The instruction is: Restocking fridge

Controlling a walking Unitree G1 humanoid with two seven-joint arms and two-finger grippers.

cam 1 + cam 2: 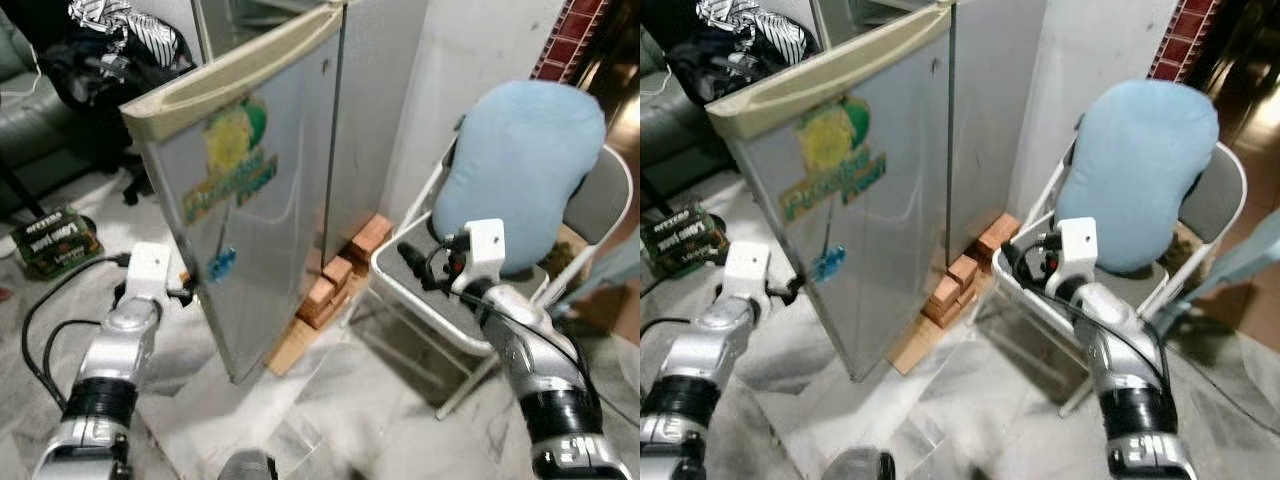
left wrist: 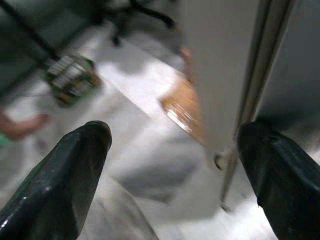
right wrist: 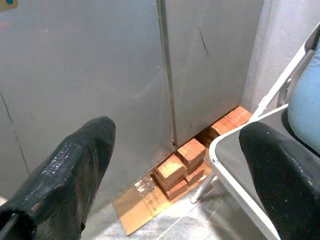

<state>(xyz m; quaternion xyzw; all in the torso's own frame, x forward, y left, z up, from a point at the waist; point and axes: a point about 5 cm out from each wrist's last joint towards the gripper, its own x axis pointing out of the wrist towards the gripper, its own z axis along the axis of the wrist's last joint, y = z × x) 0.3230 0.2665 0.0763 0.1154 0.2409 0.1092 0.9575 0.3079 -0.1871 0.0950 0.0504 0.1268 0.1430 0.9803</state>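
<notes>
Standing at centre: a fridge (image 1: pixel 370 110) of smooth grey metal, tall and box-shaped, raised at its base on stacked reddish bricks (image 1: pixel 335 280) laid over a flat strip of brown cardboard (image 1: pixel 290 345). Swung open toward the camera: the fridge door (image 1: pixel 250 230), a flat silver panel with a cream plastic trim along its top edge, a yellow-and-green sticker (image 1: pixel 232 150) on the upper face and a small blue mark (image 1: pixel 222 262) lower down. Underfoot everywhere: pale marble-patterned floor tiles (image 1: pixel 340 420), glossy. Just beside the fridge's right side: a folding chair (image 1: pixel 440 290) with thin white tube frame and dark grey seat, carrying a rounded, soft light-blue cushion (image 1: pixel 520 170) propped against its back. Behind the door, upper left: a dark green sofa (image 1: pixel 30 110) beside a wheeled chair heaped with black and striped cloth. On the floor near it: a flat green printed box (image 1: pixel 55 240).

Reaching in at the door's free vertical edge, low down: left gripper (image 2: pixel 175 170), black tapered fingers spread wide with the door's thin edge between them, not clamped on it. Raised over the front corner of the chair seat: right gripper (image 3: pixel 175 170), blunt matte-black fingers likewise parted and holding nothing, pointed at the seam between door and cabinet and the bricks below. Both arms of silver segmented metal with white wrist blocks and black cables.
</notes>
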